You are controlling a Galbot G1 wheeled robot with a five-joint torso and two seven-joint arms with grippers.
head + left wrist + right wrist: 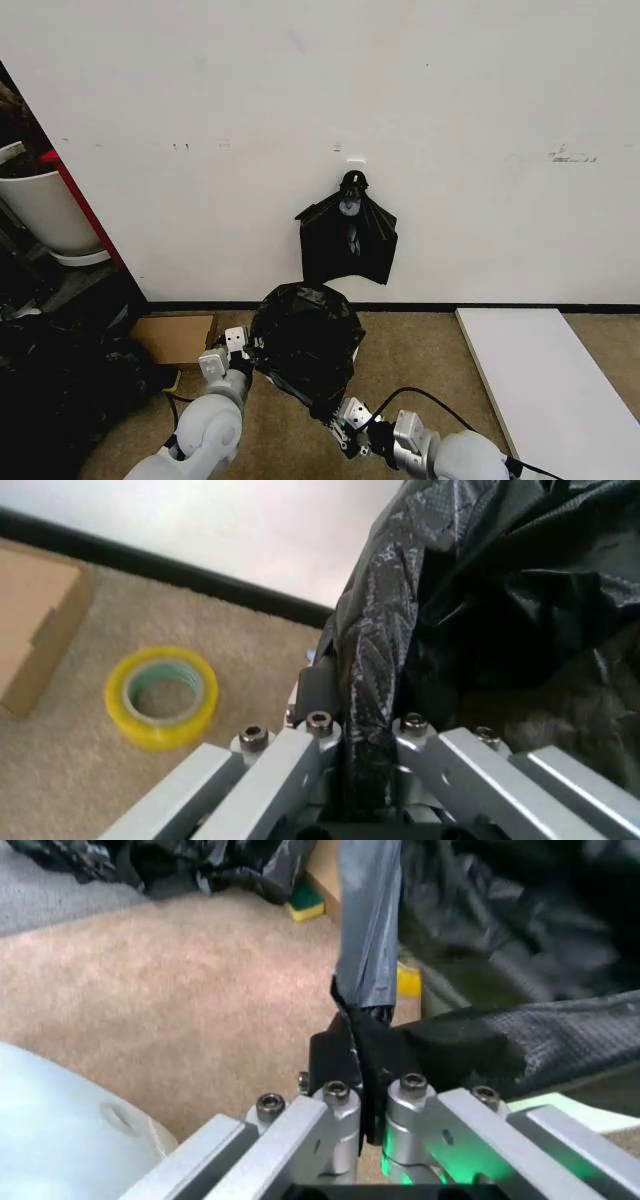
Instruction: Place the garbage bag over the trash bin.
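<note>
Head view shows the garbage bag (305,340) draped low in the centre of the frame, not yet fitted over the trash bin's rim. Left claw (240,350) pinches its left edge, right claw (335,415) pinches the lower right edge. The bag's edge still has to be pulled over the rim.

1. White wall (400,90) across the back, w/ scuff marks; black baseboard (480,306) along the bottom.
2. Tan carpet floor (420,350).
3. Bunch of black bags (348,238) hung on a wall hook (354,160).
4. White flat board (540,375) on floor at right.
5. Cardboard box (175,337) on floor at left; yellow tape roll (162,696) nr it.
6. Larger white tub (40,205) w/ red edge, far left.
</note>
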